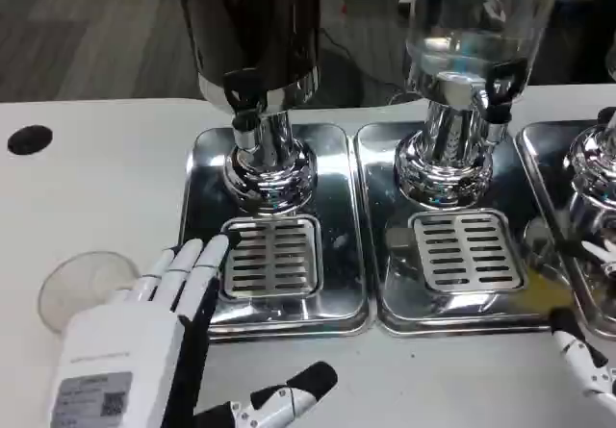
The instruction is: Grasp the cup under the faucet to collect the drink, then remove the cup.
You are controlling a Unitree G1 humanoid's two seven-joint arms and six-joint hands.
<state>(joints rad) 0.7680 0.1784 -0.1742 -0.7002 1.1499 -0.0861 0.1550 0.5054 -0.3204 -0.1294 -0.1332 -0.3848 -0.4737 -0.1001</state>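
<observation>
Head view takes in the white table [96,159] first, spanning the whole frame. On it, across the centre and right, sit chrome drip trays: the left tray [337,226] under a dark dispenser [255,24] at upper centre, the next tray [385,293] under a clear dispenser [476,24] at upper right. Each tray carries a slotted grate, placed to catch drips below its faucet [243,111].

At lower left, the left hand [144,341] lies with fingers stretched and apart, thumb out toward the bottom centre, holding nothing. It seems opened ready for a grasp. The clear cup [82,284] stands just beside it, at the left edge, well off the grate.

At the lower right corner, the right hand [582,356] shows only a few fingertips, but it is open.
</observation>
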